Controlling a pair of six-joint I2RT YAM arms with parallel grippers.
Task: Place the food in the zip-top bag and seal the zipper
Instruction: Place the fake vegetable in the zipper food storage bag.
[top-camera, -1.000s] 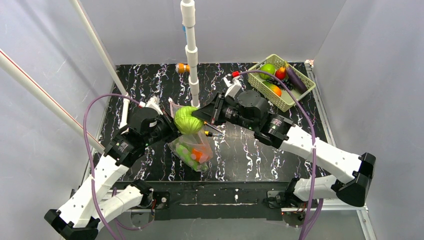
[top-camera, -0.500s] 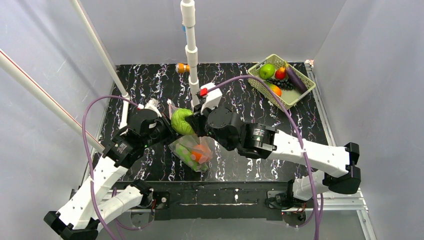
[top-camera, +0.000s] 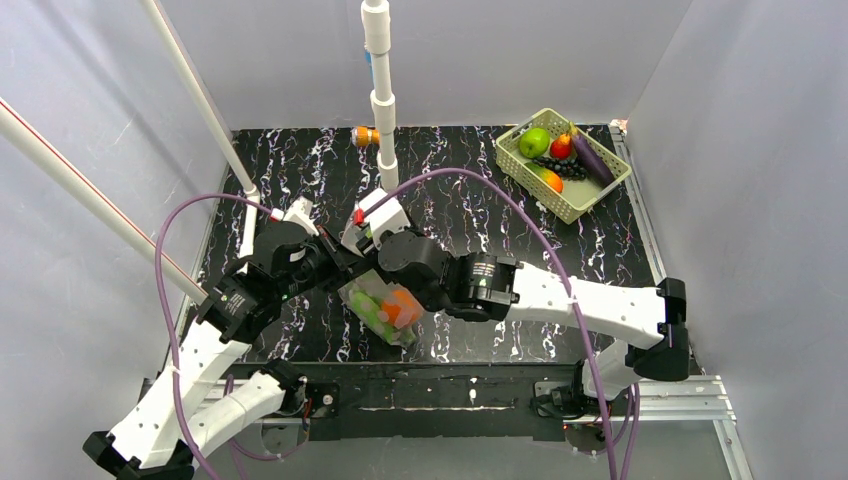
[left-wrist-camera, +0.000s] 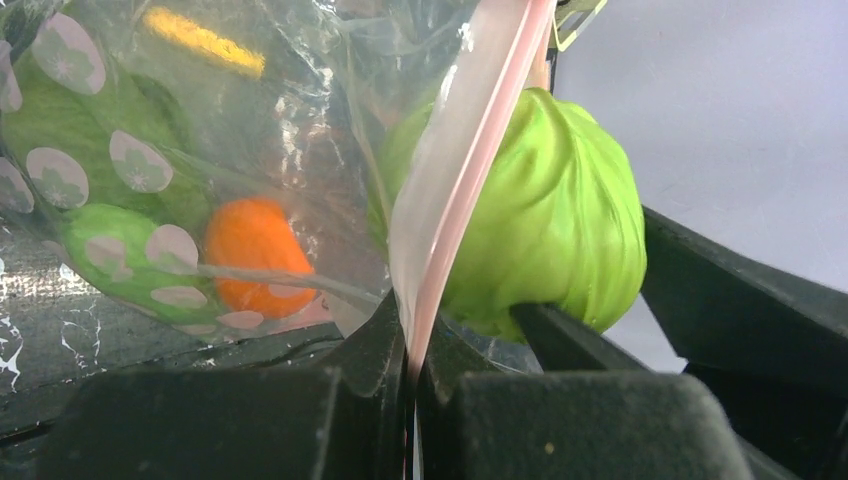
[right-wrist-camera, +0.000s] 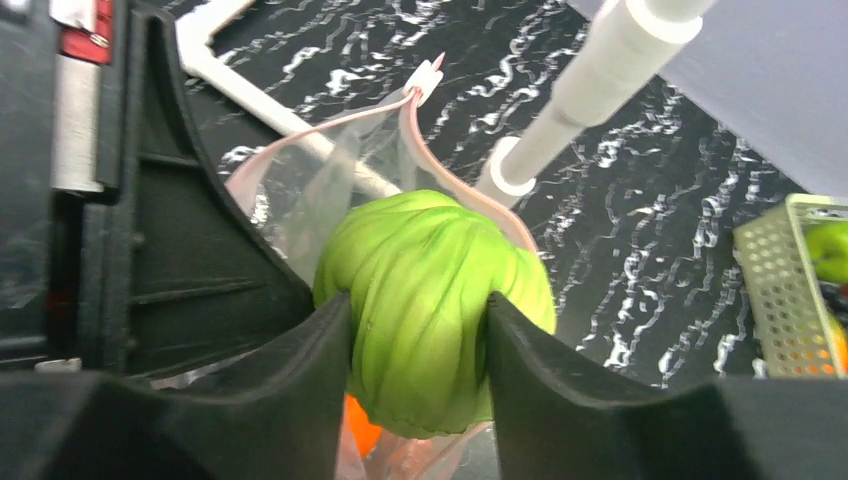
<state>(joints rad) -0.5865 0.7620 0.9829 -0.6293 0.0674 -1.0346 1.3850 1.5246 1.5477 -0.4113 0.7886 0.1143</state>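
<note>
Black, white-veined tabletop (top-camera: 300, 170), enclosed by grey walls. The round green cabbage (right-wrist-camera: 430, 290) is shown at the open mouth of the zip-top bag (top-camera: 385, 312), clamped between the fingers of the right gripper (right-wrist-camera: 420, 310). The zipper (left-wrist-camera: 460, 180) is pinched by the fully closed left gripper (left-wrist-camera: 410, 350). An orange ball (left-wrist-camera: 255, 240) and green leafy pieces (left-wrist-camera: 100, 255) are seen inside the bag. A red-and-white label (right-wrist-camera: 75, 25) on the right gripper is too blurred to be read. A pale green basket (top-camera: 601, 198) stands in the far right corner.
</note>
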